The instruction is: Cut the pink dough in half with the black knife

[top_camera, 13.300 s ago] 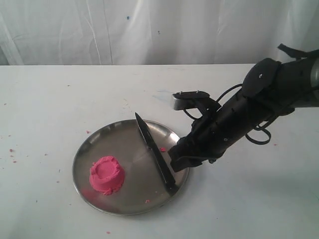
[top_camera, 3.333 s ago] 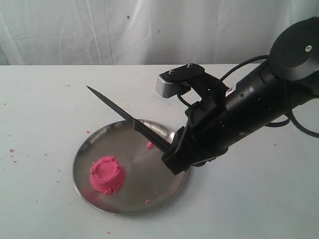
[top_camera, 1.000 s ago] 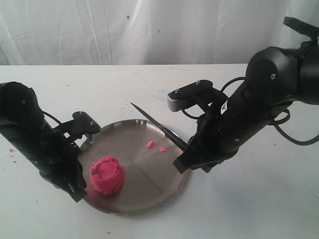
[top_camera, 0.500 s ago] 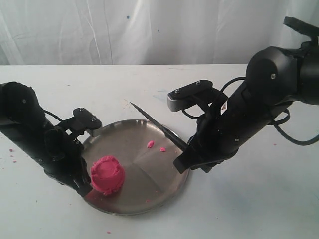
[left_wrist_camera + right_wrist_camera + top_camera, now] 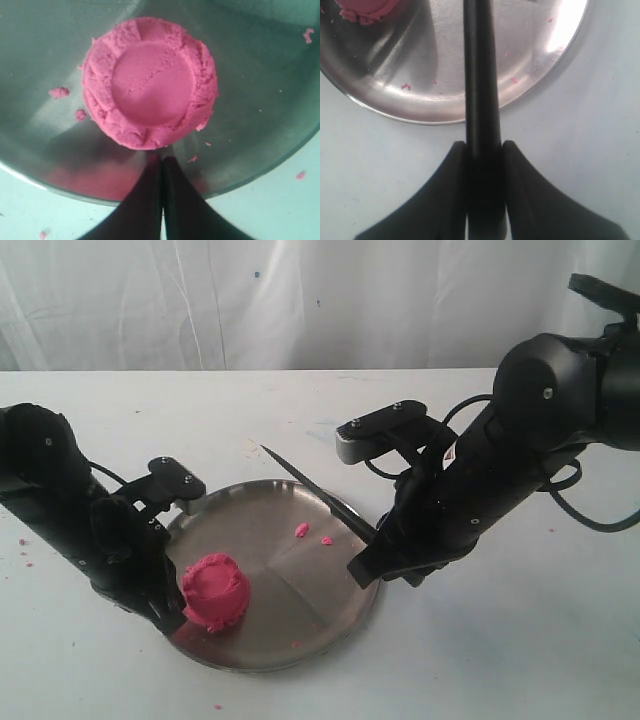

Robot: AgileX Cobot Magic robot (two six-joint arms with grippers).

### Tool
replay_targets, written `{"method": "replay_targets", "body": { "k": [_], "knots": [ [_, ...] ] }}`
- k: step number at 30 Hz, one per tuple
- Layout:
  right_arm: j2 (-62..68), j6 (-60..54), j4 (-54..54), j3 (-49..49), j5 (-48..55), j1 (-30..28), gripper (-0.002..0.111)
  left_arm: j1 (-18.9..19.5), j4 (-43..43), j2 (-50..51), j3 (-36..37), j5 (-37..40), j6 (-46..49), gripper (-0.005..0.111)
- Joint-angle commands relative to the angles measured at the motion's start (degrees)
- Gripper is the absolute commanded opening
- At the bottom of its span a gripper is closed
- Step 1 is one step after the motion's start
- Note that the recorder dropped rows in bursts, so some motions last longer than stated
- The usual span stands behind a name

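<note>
The pink dough (image 5: pixel 214 591) (image 5: pixel 149 83) is one whole round mound with a dimpled top, sitting on the left part of the steel plate (image 5: pixel 300 610). My left gripper (image 5: pixel 172 620) (image 5: pixel 163 159) is shut and empty, its tips right at the dough's edge over the plate rim. My right gripper (image 5: pixel 366 565) (image 5: pixel 482 145) is shut on the black knife (image 5: pixel 312 494) (image 5: pixel 481 70), holding its handle. The blade slants up and away over the plate's far side, its point aimed at the far left, clear of the dough.
Small pink crumbs (image 5: pixel 301 530) lie on the plate and a few dot the white table (image 5: pixel 520 660) at its left. A white curtain (image 5: pixel 300 300) hangs behind the table. The right arm's bulk (image 5: pixel 500 470) stands over the plate's right rim.
The left arm has come in from out of view at the left and down to the dough, ending with its tips at the mound. The right arm has closed on the knife and lifted it.
</note>
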Motion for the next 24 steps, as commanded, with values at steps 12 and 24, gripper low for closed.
{"method": "replay_targets", "body": {
  "k": [12, 24],
  "knots": [
    [-0.38, -0.18, 0.12, 0.14, -0.41, 0.14, 0.0, -0.4, -6.42, 3.42, -0.28, 0.82, 4.2, 0.0],
    [-0.38, -0.16, 0.23, 0.14, -0.41, 0.14, 0.0, -0.4, -10.04, 3.74, -0.28, -10.36, 4.44, 0.0]
  ]
}}
